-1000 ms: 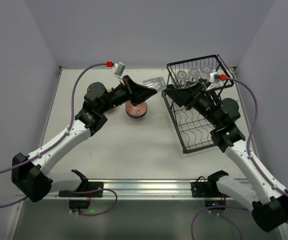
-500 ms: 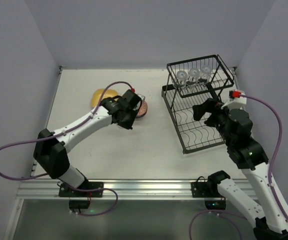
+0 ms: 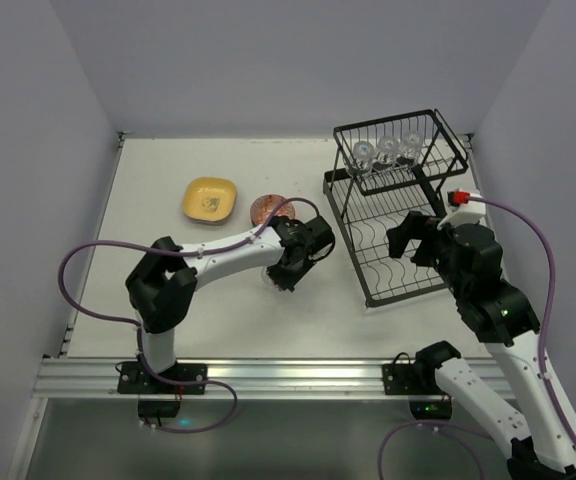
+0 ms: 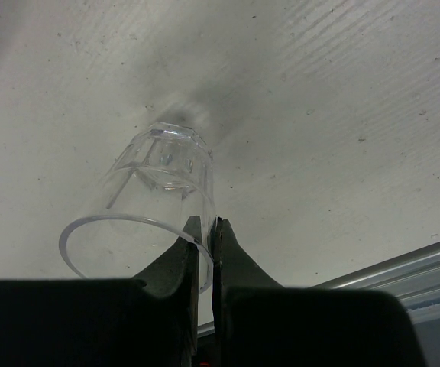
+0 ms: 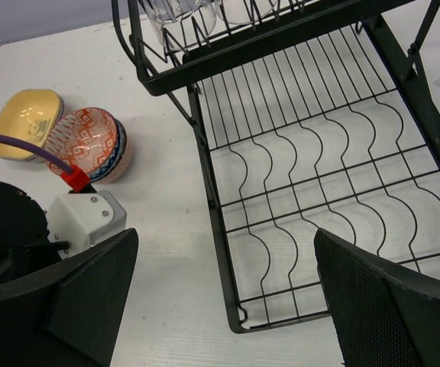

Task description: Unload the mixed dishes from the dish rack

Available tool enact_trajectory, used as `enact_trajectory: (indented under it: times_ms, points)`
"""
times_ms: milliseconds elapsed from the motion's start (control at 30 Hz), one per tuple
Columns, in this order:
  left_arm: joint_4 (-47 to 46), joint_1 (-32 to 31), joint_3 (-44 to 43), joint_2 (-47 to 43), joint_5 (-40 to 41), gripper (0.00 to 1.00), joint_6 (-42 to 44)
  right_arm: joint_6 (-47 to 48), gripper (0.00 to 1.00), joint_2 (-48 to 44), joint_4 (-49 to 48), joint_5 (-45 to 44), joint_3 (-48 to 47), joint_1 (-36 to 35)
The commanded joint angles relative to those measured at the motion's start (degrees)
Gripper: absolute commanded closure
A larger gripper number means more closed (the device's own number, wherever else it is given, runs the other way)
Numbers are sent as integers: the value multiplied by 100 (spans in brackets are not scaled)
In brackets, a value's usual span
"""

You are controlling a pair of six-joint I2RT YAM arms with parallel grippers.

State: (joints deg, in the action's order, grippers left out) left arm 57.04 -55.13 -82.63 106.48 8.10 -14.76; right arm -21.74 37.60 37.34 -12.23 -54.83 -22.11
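My left gripper point(image 3: 282, 272) is shut on the rim of a clear drinking glass point(image 4: 161, 186), one finger inside and one outside. It holds the glass tilted, base down, right at the white table. The black dish rack point(image 3: 396, 262) stands at the right, and three clear glasses point(image 3: 386, 150) sit in its upper basket. Its wavy-wire lower tray point(image 5: 319, 191) holds nothing. My right gripper point(image 3: 415, 238) hovers over the lower tray, jaws wide open and empty. A yellow plate point(image 3: 211, 199) and stacked patterned bowls point(image 3: 268, 208) rest on the table. No lavender plate is in view.
The left arm's white wrist camera block point(image 5: 82, 219) and purple cable point(image 5: 21, 149) lie just left of the rack. Grey walls close in the table on three sides. A metal rail point(image 3: 288, 375) runs along the near edge.
My left arm carried the glass from beside the rack's basket, past the bowls, down to the table's middle. My right gripper drew back from the upper basket to over the lower tray.
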Motion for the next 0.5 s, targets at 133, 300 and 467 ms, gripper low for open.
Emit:
enact_trajectory:
  times_ms: [133, 300, 467]
  points:
    - [54, -68, -227, 14, -353, 100, 387, 222, 1, 36, 10, 291, 60, 14]
    - [10, -68, -175, 66, -335, 93, 448, 205, 1, 98, -16, 361, 69, 5]
    - [-114, -59, -113, 93, -423, 88, 510, 196, 1, 124, -25, 353, 60, 5]
